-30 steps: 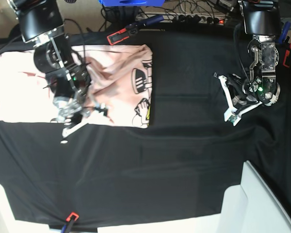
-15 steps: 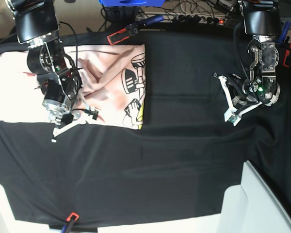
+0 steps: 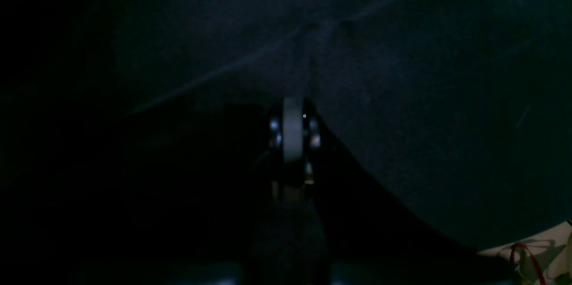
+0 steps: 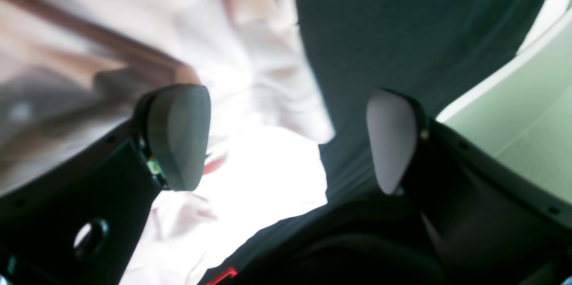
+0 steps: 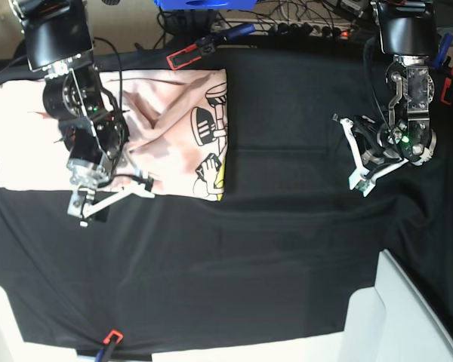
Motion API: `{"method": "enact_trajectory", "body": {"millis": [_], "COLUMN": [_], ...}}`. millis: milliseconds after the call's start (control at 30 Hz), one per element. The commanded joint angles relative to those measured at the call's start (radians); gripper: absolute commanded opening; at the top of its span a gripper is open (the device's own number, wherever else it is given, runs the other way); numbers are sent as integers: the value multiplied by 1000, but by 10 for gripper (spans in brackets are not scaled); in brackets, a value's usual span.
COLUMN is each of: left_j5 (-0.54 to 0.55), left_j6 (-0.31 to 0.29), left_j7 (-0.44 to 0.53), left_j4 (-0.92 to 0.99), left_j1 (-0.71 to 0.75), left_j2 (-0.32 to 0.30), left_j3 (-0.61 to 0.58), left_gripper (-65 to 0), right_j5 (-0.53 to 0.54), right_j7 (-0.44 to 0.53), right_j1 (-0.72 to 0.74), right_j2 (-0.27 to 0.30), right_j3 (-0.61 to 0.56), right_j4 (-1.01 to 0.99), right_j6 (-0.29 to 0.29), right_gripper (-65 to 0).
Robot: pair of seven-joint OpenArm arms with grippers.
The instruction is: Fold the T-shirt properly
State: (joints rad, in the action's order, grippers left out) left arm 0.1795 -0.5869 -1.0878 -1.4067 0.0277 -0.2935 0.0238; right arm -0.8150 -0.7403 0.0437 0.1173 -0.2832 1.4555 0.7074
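The pale pink T-shirt (image 5: 174, 113) lies at the table's far left on the black cloth, partly folded and rumpled. Black-and-yellow cartoon graphics (image 5: 208, 143) show along its right edge. My right gripper (image 5: 113, 200) is open at the shirt's front edge, over the hem. In the right wrist view its fingers (image 4: 178, 137) stand wide apart above the shirt (image 4: 250, 178) and hold nothing between them (image 4: 286, 137). My left gripper (image 5: 356, 162) rests on bare black cloth at the right, far from the shirt. In the dark left wrist view it (image 3: 292, 128) looks shut and empty.
The black table cloth (image 5: 272, 241) covers the table. A red-and-black clamp (image 5: 183, 57) sits at the back edge and another (image 5: 110, 337) at the front edge. A white box (image 5: 396, 317) stands at the front right. Cables and a blue object (image 5: 204, 4) lie behind the table.
My right gripper has moved left and toward the shirt's front edge. The shirt's right folded edge has shifted left and settled. The left arm has not moved.
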Motion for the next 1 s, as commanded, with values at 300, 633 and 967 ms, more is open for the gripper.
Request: {"method": "enact_trajectory", "body": {"millis": [300, 633, 967], "left_j5": [-2, -2, -2], "left_j6": [0, 0, 0], "left_j7": [4, 4, 4], "left_j4": [-13, -13, -13], "left_j1": [-13, -10, -12], "left_j2": [-2, -3, -5], "left_j3": [5, 6, 6], "left_gripper": [-650, -650, -650], "right_j5": [-8, -5, -5], "right_j7": [8, 0, -9], "right_j1": [-5, -6, -40], "right_j2": [-31, -86, -101], "right_j3": [49, 52, 57], "right_j4": [118, 98, 77], "right_j6": [-9, -9, -9], "right_gripper": [-305, -647, -647]}}
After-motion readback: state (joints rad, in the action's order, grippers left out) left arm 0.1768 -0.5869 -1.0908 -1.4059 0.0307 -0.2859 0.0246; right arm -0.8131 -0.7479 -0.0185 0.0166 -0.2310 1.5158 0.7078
